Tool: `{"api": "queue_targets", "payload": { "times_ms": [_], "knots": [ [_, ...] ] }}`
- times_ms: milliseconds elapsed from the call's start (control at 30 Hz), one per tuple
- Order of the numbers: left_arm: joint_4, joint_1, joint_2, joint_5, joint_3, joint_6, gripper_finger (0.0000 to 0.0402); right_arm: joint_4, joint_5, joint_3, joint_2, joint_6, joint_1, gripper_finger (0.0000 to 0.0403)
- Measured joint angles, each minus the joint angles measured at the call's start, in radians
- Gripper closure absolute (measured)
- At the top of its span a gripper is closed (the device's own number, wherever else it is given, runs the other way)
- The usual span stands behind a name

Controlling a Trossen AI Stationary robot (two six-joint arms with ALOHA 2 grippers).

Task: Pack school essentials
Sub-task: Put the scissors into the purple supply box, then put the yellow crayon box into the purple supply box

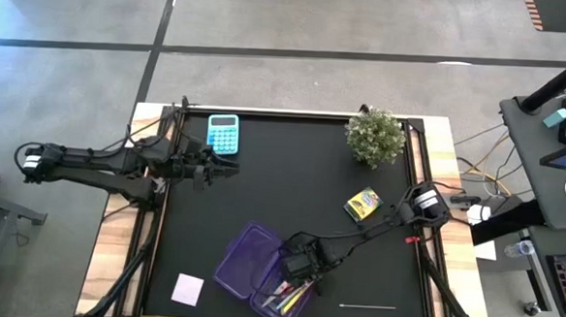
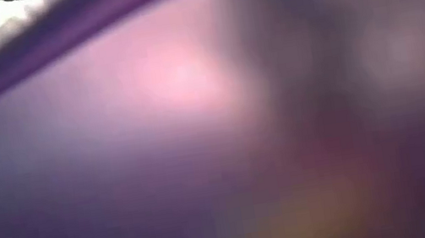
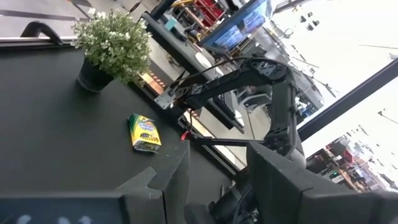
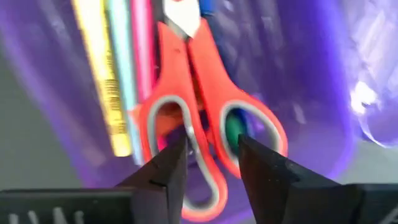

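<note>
Looking down on the black table (image 1: 262,187), you see your right gripper (image 1: 301,268) low over the translucent purple case (image 1: 249,259), which lies open near the front edge. Through the right wrist camera, the red-handled scissors (image 4: 199,106) lie inside the case, handles toward the fingers (image 4: 165,171). The jaws stand apart with a gap between them, just above one handle loop; they are not pinching the scissors. Beside the scissors lie the yellow pen (image 4: 102,74), a blue pen (image 4: 121,68) and a pink pen (image 4: 142,50), side by side in the same compartment.

Your left gripper (image 1: 226,168) waits over the back left part of the table, just in front of a turquoise calculator (image 1: 223,133). Its jaws are spread with nothing between them.

The small yellow crayon box (image 1: 363,203) lies flat on the right side of the table, outside the case, in front of a potted plant (image 1: 375,136). The square lilac note pad (image 1: 188,288) lies at the front left, near the case but apart from it.

The low camera shows only a purple blur.
</note>
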Motion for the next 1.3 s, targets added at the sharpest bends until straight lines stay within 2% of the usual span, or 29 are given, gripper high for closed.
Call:
{"api": "queue_targets", "payload": {
  "times_ms": [233,367,533,633,700,867,933,1033,1300],
  "knots": [
    [0.001,0.000,0.027,0.000,0.000,0.000,0.0260,-0.022,0.017,0.003,-0.056,0.061,0.007,0.0237],
    [0.003,0.000,0.029,0.000,0.000,-0.001,0.0260,-0.042,0.023,0.003,-0.131,0.101,0.017,0.0228],
    [0.002,0.000,0.026,0.000,0.000,-0.001,0.0260,-0.160,0.113,-0.015,-0.239,0.255,0.013,0.0227],
    [0.005,0.000,0.028,0.000,0.001,-0.001,0.0260,-0.169,0.198,-0.079,-0.306,0.414,0.009,0.0227],
    [0.003,0.000,0.031,0.000,0.001,-0.001,0.0260,-0.173,0.239,-0.139,-0.346,0.588,0.003,0.0228],
    [0.003,0.000,0.033,0.000,0.001,0.000,0.0260,-0.197,0.250,-0.284,-0.406,1.117,-0.007,0.0228],
    [0.002,0.000,0.033,0.000,0.001,0.000,0.0260,-0.202,0.251,-0.328,-0.412,1.260,-0.007,0.0231],
    [0.003,0.000,0.034,0.000,0.001,0.000,0.0260,-0.201,0.251,-0.373,-0.403,1.359,-0.010,0.0240],
    [0.002,0.000,0.034,-0.001,0.001,0.001,0.0260,-0.260,0.250,-0.420,-0.315,1.485,-0.054,0.0276]
  ]
}}
